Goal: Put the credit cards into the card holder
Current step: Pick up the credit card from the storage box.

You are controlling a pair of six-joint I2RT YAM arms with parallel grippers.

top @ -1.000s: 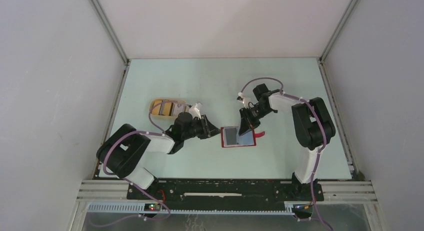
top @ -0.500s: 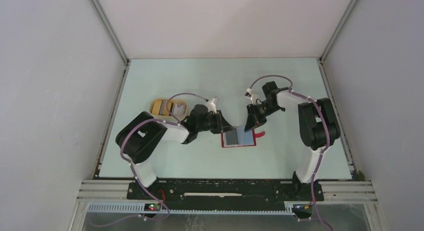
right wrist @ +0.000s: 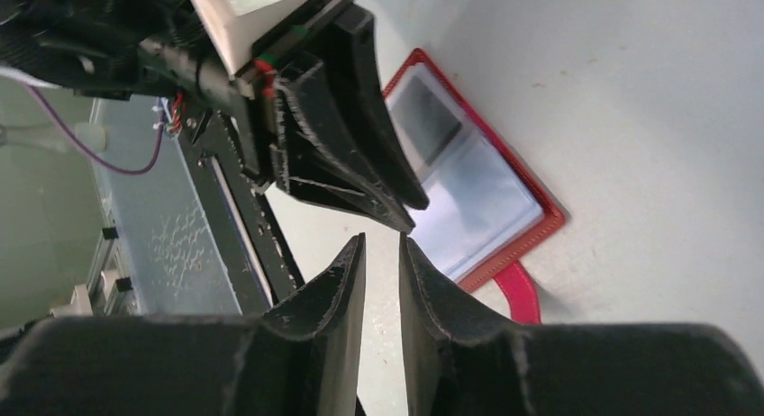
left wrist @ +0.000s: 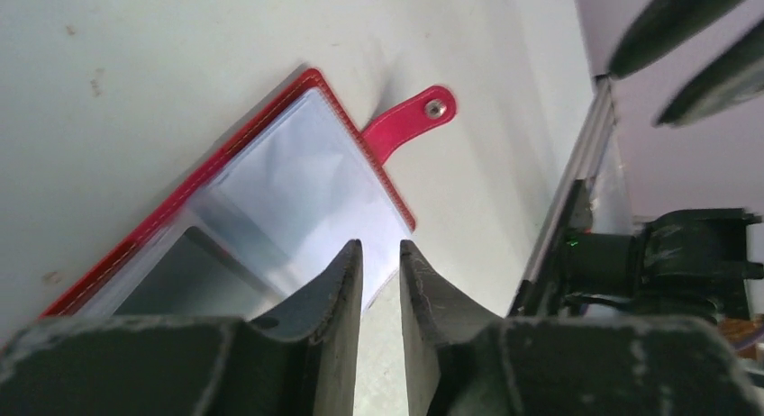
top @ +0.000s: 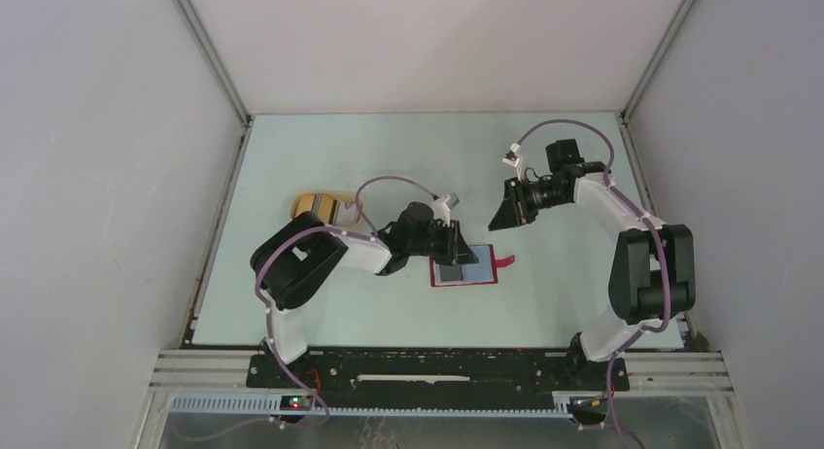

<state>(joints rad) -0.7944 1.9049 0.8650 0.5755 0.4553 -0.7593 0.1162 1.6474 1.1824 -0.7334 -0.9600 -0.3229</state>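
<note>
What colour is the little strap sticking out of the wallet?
The strap is red, with a silvery snap; the left wrist view shows it best.

1. My counter [top: 389, 157] is a pale green, flat surface.
2. The red card holder [top: 478, 273] lies open on it near the middle, its closure tab [top: 503, 263] flat on my right.
3. A tan tray [top: 319, 205] sits well left of it.

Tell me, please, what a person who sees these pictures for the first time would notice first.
The red card holder lies open in the middle of the pale table, clear pockets up. The left gripper hangs just over it, nothing between its fingers; the right gripper is raised beyond it, to the right. A tan tray sits further left.
</note>
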